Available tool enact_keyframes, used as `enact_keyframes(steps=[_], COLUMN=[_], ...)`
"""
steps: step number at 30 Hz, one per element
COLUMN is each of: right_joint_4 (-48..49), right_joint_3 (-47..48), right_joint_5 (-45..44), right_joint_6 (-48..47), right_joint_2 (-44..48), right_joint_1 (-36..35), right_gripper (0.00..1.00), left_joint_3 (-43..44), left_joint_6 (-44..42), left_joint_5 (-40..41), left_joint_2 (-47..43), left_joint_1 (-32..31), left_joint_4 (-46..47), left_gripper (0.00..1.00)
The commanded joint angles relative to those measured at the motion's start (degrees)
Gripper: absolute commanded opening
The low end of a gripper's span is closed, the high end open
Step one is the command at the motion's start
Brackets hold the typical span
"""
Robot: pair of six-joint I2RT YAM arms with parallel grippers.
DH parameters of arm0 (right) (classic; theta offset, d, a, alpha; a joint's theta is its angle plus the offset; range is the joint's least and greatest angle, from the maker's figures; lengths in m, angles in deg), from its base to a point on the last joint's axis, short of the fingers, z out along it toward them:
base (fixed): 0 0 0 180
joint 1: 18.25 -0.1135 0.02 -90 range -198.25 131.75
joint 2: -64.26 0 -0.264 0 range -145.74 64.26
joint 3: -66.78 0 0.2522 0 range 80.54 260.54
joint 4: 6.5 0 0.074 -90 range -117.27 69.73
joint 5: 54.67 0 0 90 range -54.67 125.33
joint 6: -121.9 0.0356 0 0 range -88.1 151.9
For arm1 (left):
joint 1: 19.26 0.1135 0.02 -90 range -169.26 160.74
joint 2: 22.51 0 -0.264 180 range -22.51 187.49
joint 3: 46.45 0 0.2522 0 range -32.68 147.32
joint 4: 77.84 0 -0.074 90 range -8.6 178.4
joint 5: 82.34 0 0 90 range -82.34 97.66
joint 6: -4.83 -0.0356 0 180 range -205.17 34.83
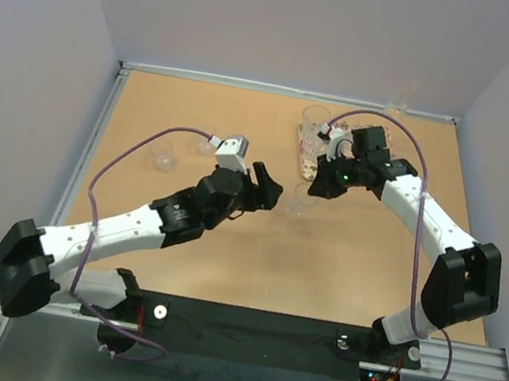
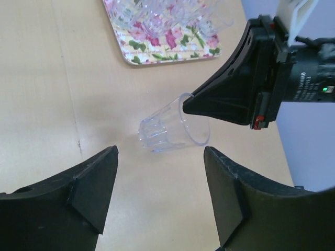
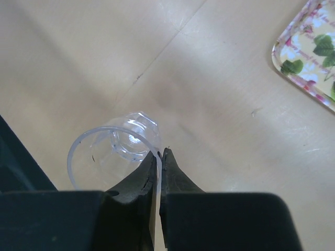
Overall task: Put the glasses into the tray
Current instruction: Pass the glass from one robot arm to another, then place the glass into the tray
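Note:
My right gripper point(image 3: 160, 155) is shut on the rim of a clear tumbler point(image 3: 112, 151), one finger inside and one outside. The tumbler point(image 2: 170, 125) hangs tilted just above the table, in front of the floral tray point(image 2: 157, 52). In the top view the tumbler point(image 1: 298, 204) is below the tray point(image 1: 306, 153), which holds several glasses. My left gripper point(image 2: 159, 178) is open and empty, a little short of the held tumbler; in the top view it point(image 1: 271, 193) is just left of the right gripper point(image 1: 317, 190).
Two clear glasses point(image 1: 164, 158) point(image 1: 206, 146) stand on the table left of the left arm. Another glass point(image 1: 400, 102) stands at the back right near the wall. A raised rail point(image 1: 99, 124) edges the table on the left.

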Motion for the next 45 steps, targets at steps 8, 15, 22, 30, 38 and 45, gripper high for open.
enact_keyframes(steps=[8, 15, 22, 30, 38, 45], right_joint_4=[1.76, 3.69, 8.08, 17.83, 29.71, 33.67], right_joint_3=[-3.06, -5.16, -7.97, -11.84, -14.31, -12.64], right_joint_5=[6.41, 5.88, 4.39, -3.77, -18.88, -24.27], right_joint_6=[-7.70, -8.93, -8.14, -0.77, 12.40, 20.07], right_joint_2=[7.03, 9.84, 11.86, 12.13, 9.94, 3.08], right_joint_1=[7.71, 13.86, 19.13, 23.71, 24.68, 24.68], right_gripper=[0.00, 0.00, 0.00, 0.00, 0.01, 0.00], left_joint_3=[-4.82, 0.09, 1.78, -2.53, -3.94, -5.08], left_joint_6=[-18.06, -29.29, -39.33, -40.75, -40.75, -41.36], left_joint_5=[9.70, 13.65, 21.92, 24.30, 25.18, 23.25], left_joint_2=[-17.75, -21.36, -21.45, -25.23, -29.44, -32.35], left_joint_1=[1.57, 2.10, 2.19, 2.19, 3.06, 5.00], left_joint_4=[-1.19, -7.95, -12.88, -12.36, -12.71, -11.13], left_gripper=[0.99, 0.99, 0.99, 0.99, 0.99, 0.99])
